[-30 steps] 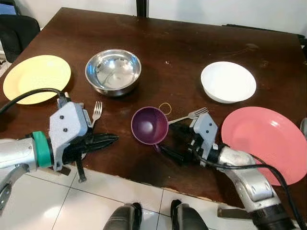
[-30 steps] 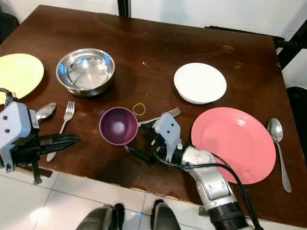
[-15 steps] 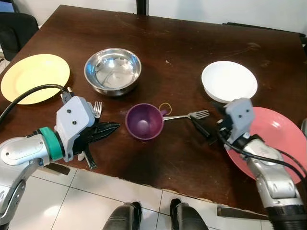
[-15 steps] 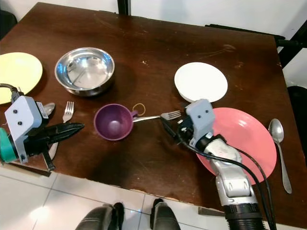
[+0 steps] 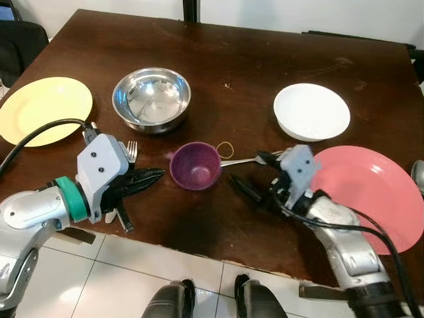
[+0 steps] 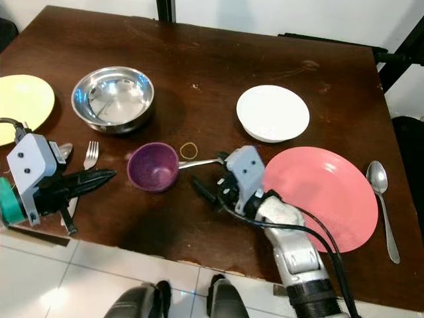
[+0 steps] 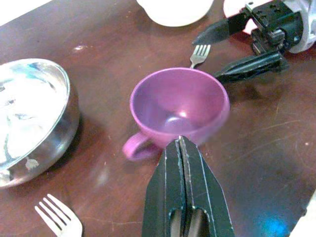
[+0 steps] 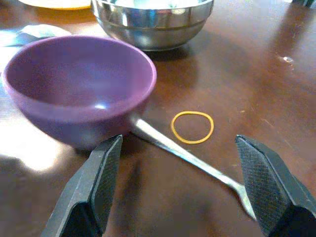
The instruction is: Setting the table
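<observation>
Now the small purple plastic cup [image 5: 195,166] sits near the table's front-centre, upright, handle toward the left gripper. Vs. 0.5 s ago it lies slightly further from the front edge; vs. 1.0 s ago clearly shifted toward the left arm's side. Its base touches or overlaps the handle of the silver metal fork [image 8: 183,154] lying between the cup and the round pink plate [image 5: 373,194]; a yellow rubber band [image 6: 190,150] lies just beside.

Change: right gripper [image 5: 255,175], which 0.5 s ago was pulled back beside the pink plate, has come back toward the cup and fork. Judgement: re-approach to the cup to turn it, w/ the cup crowding the fork's handle; place setting incomplete.

Fingers:
- Right gripper: spread wide, straddling the fork's handle, holding nothing; no contact visible.
- Left gripper [image 7: 181,145]: fingers pressed together, empty, tips pointing at the cup, just short of its wall.

Outward: round steel bowl [image 5: 151,99], white bowl [image 5: 311,110], yellow plate [image 5: 44,108], second fork [image 6: 90,155], dark wooden table [image 5: 252,59].
</observation>
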Motion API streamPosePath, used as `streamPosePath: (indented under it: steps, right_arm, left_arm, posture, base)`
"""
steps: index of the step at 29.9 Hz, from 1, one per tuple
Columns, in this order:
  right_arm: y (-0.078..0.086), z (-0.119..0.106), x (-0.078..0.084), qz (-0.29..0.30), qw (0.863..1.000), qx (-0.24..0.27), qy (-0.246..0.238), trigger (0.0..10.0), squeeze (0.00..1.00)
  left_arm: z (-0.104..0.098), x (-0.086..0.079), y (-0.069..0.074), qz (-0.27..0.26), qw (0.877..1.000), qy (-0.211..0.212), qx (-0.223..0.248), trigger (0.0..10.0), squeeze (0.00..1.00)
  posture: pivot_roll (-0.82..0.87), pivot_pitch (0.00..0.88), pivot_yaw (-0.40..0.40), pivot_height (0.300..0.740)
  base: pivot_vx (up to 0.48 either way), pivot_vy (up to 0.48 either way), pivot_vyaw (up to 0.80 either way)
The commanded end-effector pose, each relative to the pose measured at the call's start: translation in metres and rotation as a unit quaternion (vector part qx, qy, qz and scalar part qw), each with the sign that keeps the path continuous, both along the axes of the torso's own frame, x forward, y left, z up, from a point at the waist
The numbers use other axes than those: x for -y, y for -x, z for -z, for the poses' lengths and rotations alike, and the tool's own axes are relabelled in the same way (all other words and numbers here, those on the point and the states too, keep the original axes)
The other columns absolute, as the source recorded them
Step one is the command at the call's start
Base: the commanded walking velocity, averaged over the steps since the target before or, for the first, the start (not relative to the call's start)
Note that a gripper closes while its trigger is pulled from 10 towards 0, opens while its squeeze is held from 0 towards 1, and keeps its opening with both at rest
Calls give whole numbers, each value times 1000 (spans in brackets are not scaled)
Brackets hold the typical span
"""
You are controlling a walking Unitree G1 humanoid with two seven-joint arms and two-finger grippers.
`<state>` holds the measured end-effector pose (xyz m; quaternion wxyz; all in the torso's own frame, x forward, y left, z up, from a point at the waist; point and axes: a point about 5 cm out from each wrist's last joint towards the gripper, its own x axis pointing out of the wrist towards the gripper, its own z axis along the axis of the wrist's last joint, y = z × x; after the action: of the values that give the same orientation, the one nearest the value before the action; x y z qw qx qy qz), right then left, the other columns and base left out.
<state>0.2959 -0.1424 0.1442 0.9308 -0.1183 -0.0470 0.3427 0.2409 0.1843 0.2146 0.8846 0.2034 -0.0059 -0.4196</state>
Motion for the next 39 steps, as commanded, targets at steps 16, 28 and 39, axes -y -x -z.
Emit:
streamPosePath:
  steps: [16, 28, 39]
  right_arm:
    - [-9, 10, 42, 101, 994, 5, 32, 10000, 0]
    - [19, 15, 27, 37, 999, -18, 16, 10000, 0]
    - [38, 13, -36, -54, 998, -22, -32, 10000, 0]
  left_arm:
    - [7, 2, 2, -8, 1000, 1, -4, 10000, 0]
    - [9, 2, 1, -10, 1000, -2, -10, 10000, 0]
    - [14, -2, -13, -77, 995, -48, 33, 10000, 0]
  posture:
    - [1, 157, 85, 740]
    - [0, 175, 92, 740]
    - [3, 181, 102, 740]
  base:
    - [0, 0, 0]
    - [0, 0, 0]
    - [0, 0, 0]
